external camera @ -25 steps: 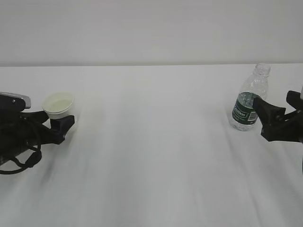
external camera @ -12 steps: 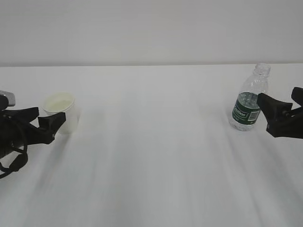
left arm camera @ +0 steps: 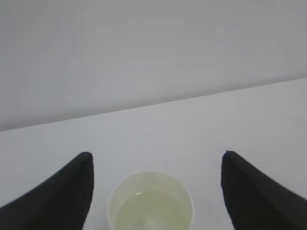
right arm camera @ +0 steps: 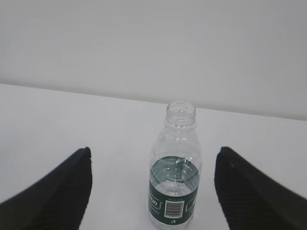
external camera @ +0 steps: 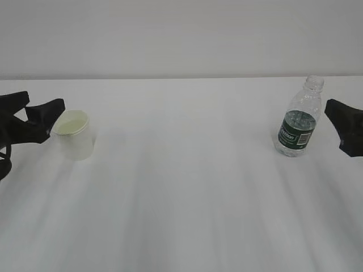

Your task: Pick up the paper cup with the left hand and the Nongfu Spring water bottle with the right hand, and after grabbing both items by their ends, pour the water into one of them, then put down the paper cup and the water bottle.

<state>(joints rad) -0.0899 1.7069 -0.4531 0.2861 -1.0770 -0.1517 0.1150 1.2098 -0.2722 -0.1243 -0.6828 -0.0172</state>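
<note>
At the far left of the white table [external camera: 181, 198] we see the left hand [external camera: 35, 113] spread wide, empty, just beside the upright paper cup [external camera: 74, 135]. Far right, the uncapped Nongfu Spring water bottle [external camera: 299, 123] stands near the right hand [right arm camera: 153, 191], likewise wide open and holding nothing.

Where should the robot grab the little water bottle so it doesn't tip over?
Probably around the green label band, the widest, straightest part of the water bottle. It stands upright with no cap, so a level squeeze from the side suits it. The right end effector, open with a finger either side in the wrist view, is already lined up to come straight in.
</note>
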